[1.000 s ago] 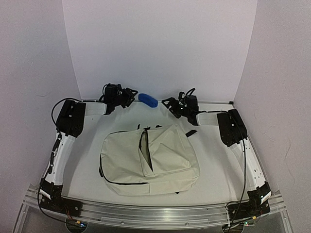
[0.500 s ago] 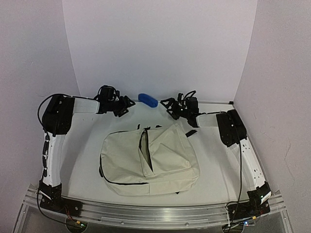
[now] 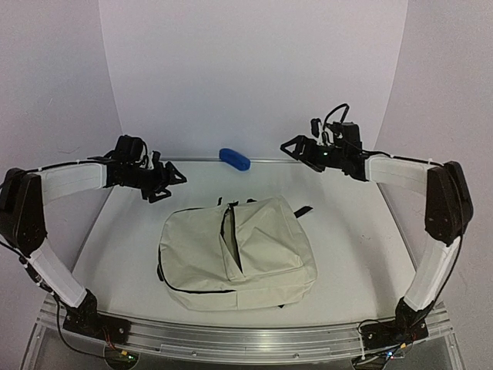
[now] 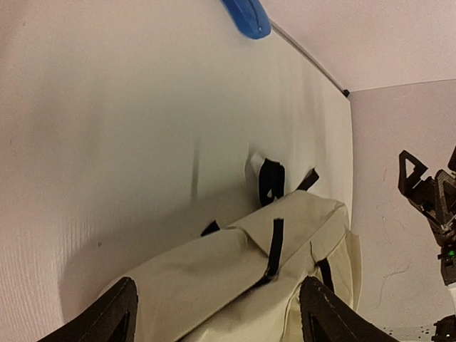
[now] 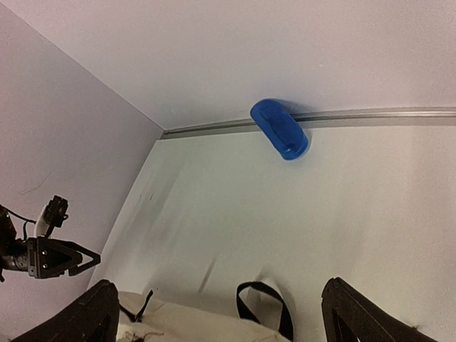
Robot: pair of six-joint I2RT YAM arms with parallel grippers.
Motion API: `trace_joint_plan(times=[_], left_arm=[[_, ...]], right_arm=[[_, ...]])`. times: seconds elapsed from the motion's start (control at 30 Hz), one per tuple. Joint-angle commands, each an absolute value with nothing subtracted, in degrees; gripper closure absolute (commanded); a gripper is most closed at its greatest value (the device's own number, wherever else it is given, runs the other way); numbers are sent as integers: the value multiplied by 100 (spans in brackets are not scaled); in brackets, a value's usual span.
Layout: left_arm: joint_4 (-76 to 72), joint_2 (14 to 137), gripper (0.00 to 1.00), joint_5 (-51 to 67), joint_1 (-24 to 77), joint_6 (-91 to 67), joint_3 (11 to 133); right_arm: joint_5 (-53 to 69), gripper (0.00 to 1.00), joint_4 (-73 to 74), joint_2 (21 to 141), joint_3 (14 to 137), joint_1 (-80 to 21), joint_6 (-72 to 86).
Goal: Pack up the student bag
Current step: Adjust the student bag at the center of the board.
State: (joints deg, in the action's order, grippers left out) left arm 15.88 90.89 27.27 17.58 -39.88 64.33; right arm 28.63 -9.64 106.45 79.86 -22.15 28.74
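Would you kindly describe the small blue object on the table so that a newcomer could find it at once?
Start from the cream backpack lying in the middle of the white table. Look past its strap end to the table's far edge, where a small blue oblong object lies at the foot of the back wall. It is the only brightly coloured thing there.

We see a cream backpack (image 3: 237, 253) lying flat in the middle of the white table (image 3: 354, 254), with a black zipper line running down its front and a black strap poking out at its far right corner. A blue oblong object (image 3: 234, 159) lies at the table's far edge by the back wall, well apart from the bag. The left gripper (image 3: 171, 181) hovers beyond the bag's far left corner, and the right gripper (image 3: 293, 146) hangs to the right of the blue object. Both point inward, fingers parted, holding nothing.
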Motion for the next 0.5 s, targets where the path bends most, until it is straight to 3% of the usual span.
trace_joint_plan(times=[0.0, 0.23, 0.47], left_arm=[[2914, 8127, 20, 2729, 1761, -3829, 5948], [3448, 7589, 17, 3729, 1786, -4135, 5197], [3204, 7678, 19, 4016, 2146, -4283, 4637]], right_arm=[[2792, 2, 829, 9584, 6920, -2217, 2136], [3492, 16, 1163, 8565, 5407, -2496, 2438], [3463, 26, 799, 8661, 4950, -3112, 2712]])
